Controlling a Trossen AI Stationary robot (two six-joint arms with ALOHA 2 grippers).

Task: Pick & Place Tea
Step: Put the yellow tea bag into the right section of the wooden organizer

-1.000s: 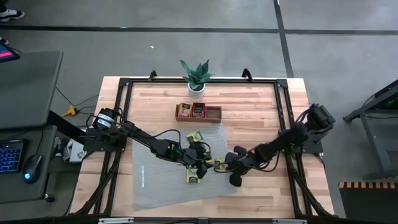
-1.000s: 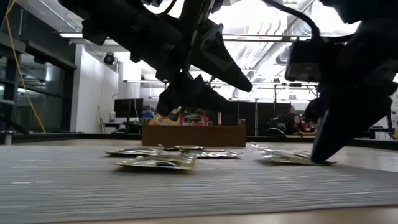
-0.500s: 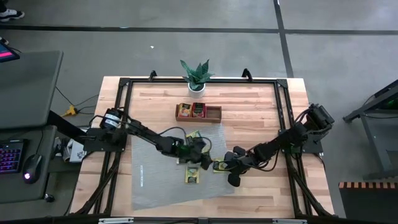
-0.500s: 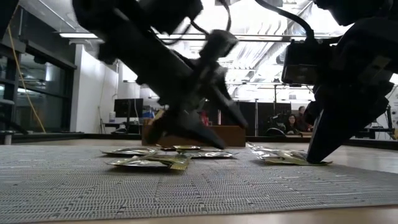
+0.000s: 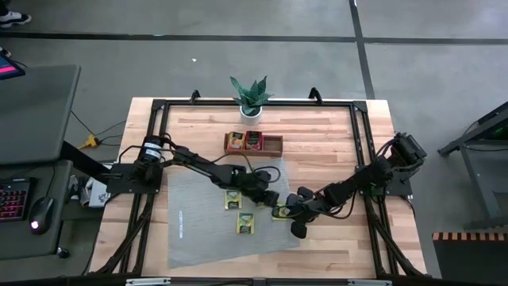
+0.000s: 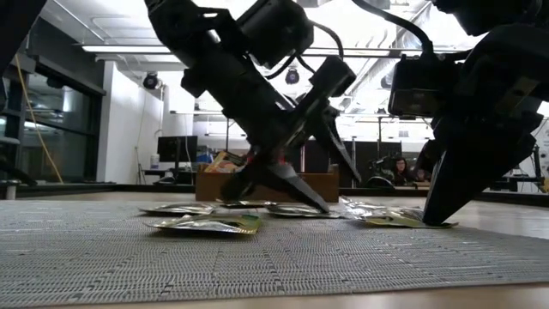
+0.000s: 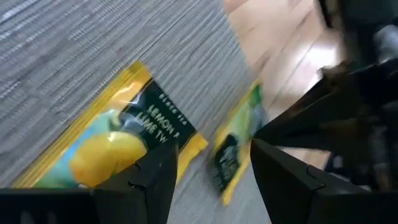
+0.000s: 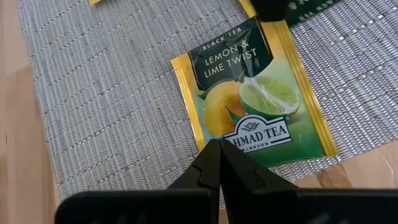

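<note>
Several yellow-green tea sachets lie flat on the grey ribbed mat (image 5: 198, 230): one (image 5: 232, 199) left of my grippers, one (image 5: 246, 225) nearer the front, and a lemon-lime one (image 8: 249, 93) at the mat's right edge, one corner over the wood. My right gripper (image 8: 219, 149) is shut, its tips on that sachet. My left gripper (image 5: 268, 199) is open, slanting down low over the mat just left of it. In its wrist view its fingers stand either side of the pinned sachet's far end (image 7: 233, 152), with another lemon sachet (image 7: 118, 137) beside them. My left gripper hangs close over the sachet's far end; whether a fingertip (image 6: 319, 203) touches it or the mat, I cannot tell. My right gripper presses its shut fingertips down on the sachet's logo end (image 8: 239, 140), near the edge. It comes slanting down from the table's right. The sachet lies flat on the mat.
The brown wooden tray (image 5: 274, 144) stands beyond the mat at the table's far middle, with sachets in its left and middle compartments. A potted plant (image 5: 251, 95) stands behind it at the far edge. Bare wood lies around the mat.
My left gripper has moved a little toward the table's far side and down, toward the sachet under my right gripper, and rolled about its own axis, its fingers staying open. The sachet it hung over now shows on the mat.
</note>
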